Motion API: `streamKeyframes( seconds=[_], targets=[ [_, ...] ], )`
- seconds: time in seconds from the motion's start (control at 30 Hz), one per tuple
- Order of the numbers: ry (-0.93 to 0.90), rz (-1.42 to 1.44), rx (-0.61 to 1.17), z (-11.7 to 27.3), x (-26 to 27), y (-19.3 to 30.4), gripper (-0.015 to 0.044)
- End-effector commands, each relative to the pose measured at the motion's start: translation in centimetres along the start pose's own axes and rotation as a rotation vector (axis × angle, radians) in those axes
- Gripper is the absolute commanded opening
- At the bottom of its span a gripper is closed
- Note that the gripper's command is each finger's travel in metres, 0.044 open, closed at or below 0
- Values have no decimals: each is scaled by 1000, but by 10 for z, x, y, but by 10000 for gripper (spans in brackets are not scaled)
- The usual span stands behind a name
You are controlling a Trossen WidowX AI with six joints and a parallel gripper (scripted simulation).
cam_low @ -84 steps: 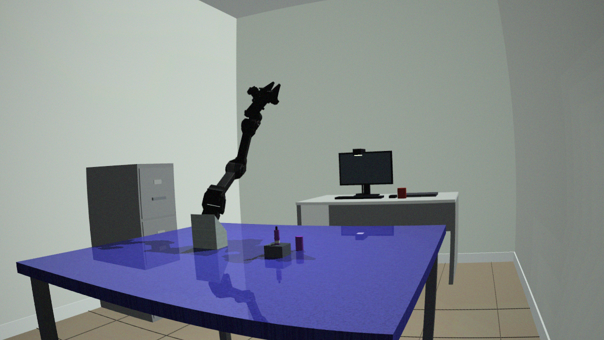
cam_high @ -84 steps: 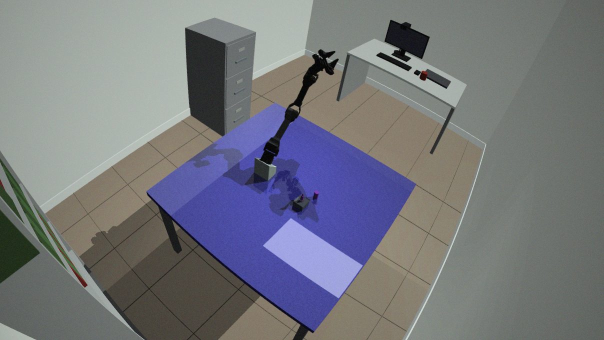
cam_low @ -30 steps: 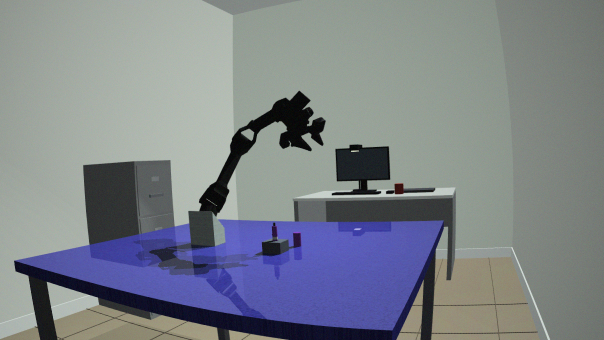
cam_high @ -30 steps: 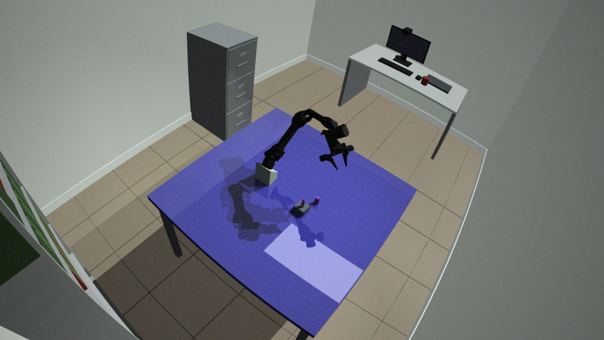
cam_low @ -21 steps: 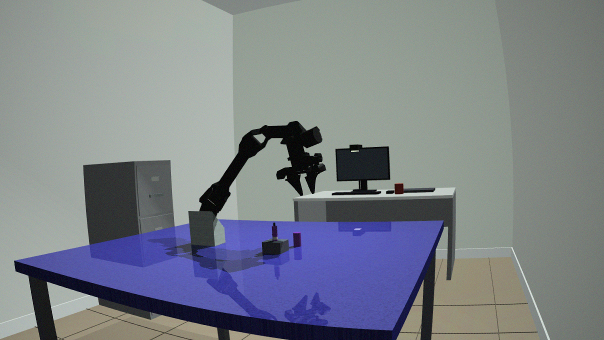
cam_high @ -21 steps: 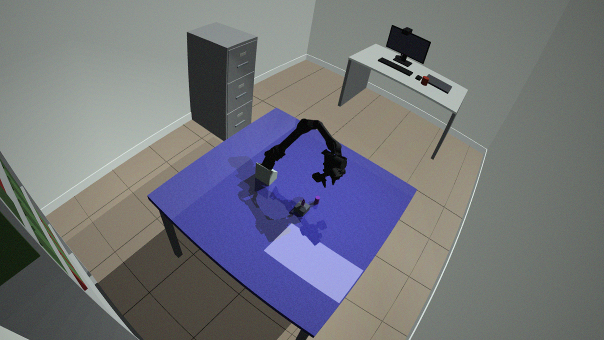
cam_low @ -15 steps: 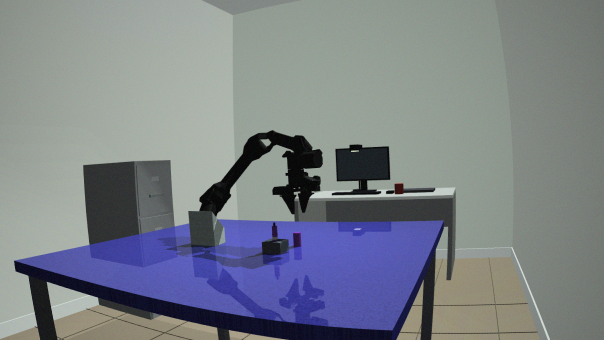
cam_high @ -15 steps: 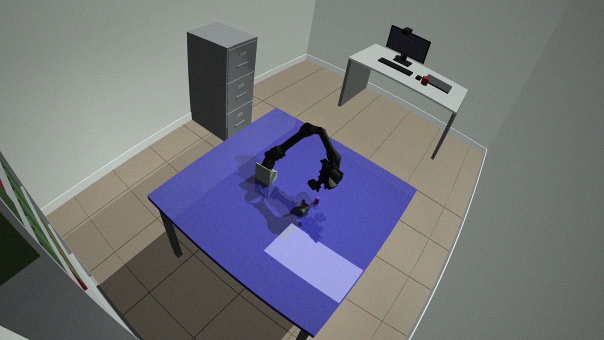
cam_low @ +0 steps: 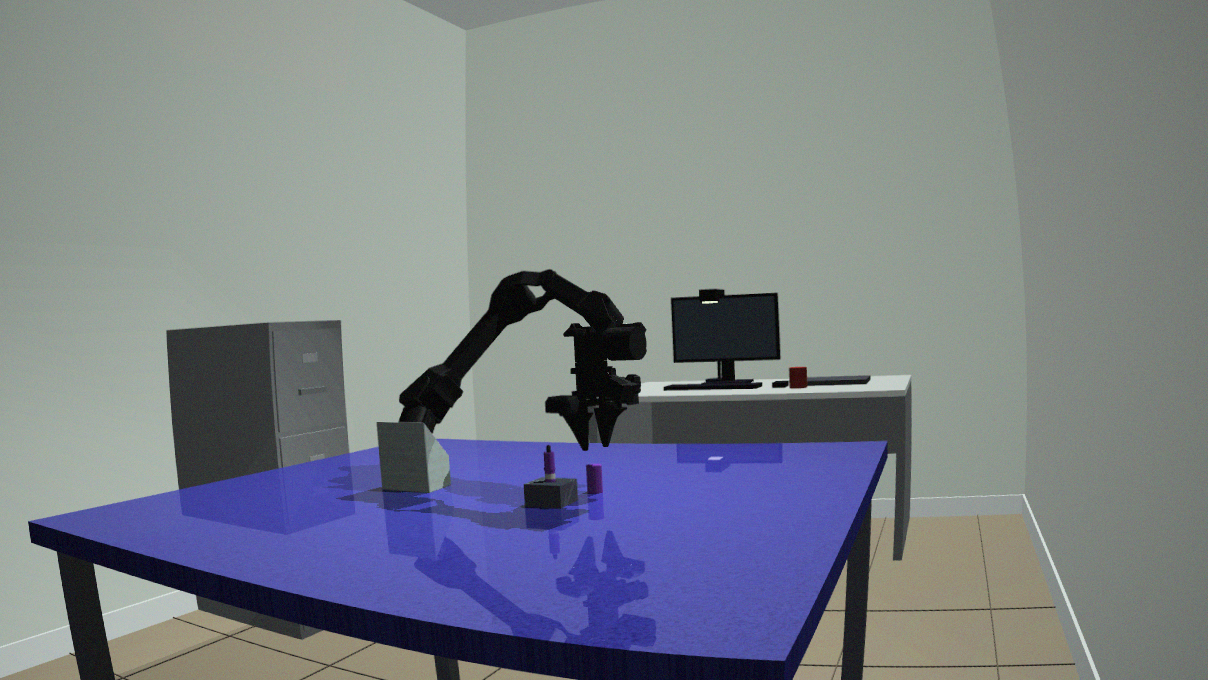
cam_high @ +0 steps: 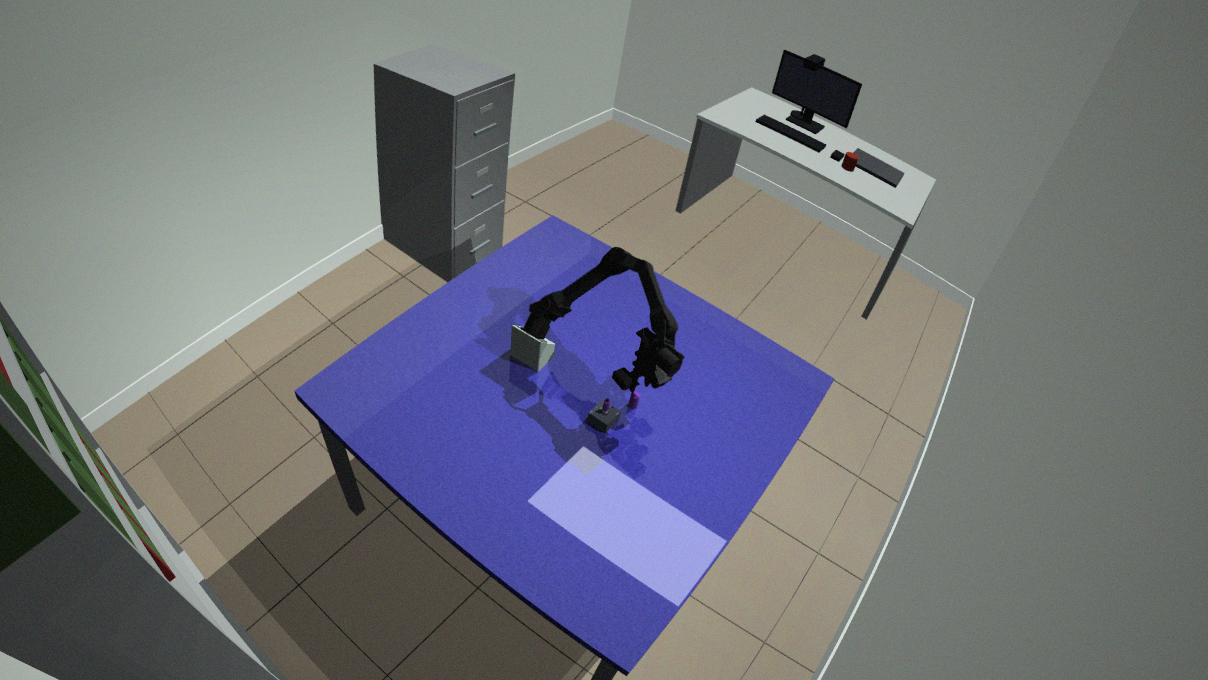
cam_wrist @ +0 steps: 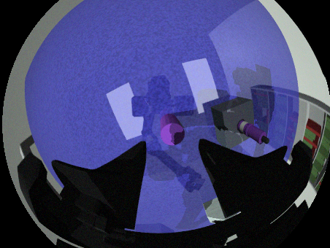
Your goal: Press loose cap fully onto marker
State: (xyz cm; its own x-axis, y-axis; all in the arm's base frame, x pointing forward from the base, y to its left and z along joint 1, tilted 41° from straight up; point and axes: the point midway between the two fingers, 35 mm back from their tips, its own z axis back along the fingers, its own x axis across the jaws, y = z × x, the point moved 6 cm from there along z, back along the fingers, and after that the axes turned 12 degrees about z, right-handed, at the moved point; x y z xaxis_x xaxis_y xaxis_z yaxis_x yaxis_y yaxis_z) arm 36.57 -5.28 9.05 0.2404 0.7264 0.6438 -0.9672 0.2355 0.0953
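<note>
The purple marker (cam_high: 606, 405) (cam_low: 549, 462) (cam_wrist: 254, 133) stands upright in the dark grey holder block (cam_high: 601, 418) (cam_low: 543, 495) (cam_wrist: 232, 112), its dark tip bare and pointing up. The purple cap (cam_high: 634, 401) (cam_low: 594, 478) (cam_wrist: 171, 134) stands upright and loose on the blue table (cam_high: 422, 405) (cam_low: 718, 549) (cam_wrist: 84, 62), a little beside the block. My gripper (cam_low: 594, 447) (cam_wrist: 173, 144) is open and empty. It points down above the cap, with a gap between fingertips and cap in the exterior view. In the wrist view the cap shows midway between the fingertips.
The holder block and upright marker stand close beside my gripper, on the right in the wrist view. The pale arm base (cam_high: 529, 348) (cam_low: 404, 457) stands on the table. A filing cabinet (cam_high: 415, 160) (cam_low: 221, 413) and a white desk (cam_high: 735, 109) are beyond the table.
</note>
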Motion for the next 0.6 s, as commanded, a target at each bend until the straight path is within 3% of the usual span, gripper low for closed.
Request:
streamKeyframes(
  seconds=[0.0, 0.57],
  targets=[
    [-7, -10, 11, -14, -2, 3, 244],
    [-7, -10, 11, -34, -2, 2, 244]
  ],
)
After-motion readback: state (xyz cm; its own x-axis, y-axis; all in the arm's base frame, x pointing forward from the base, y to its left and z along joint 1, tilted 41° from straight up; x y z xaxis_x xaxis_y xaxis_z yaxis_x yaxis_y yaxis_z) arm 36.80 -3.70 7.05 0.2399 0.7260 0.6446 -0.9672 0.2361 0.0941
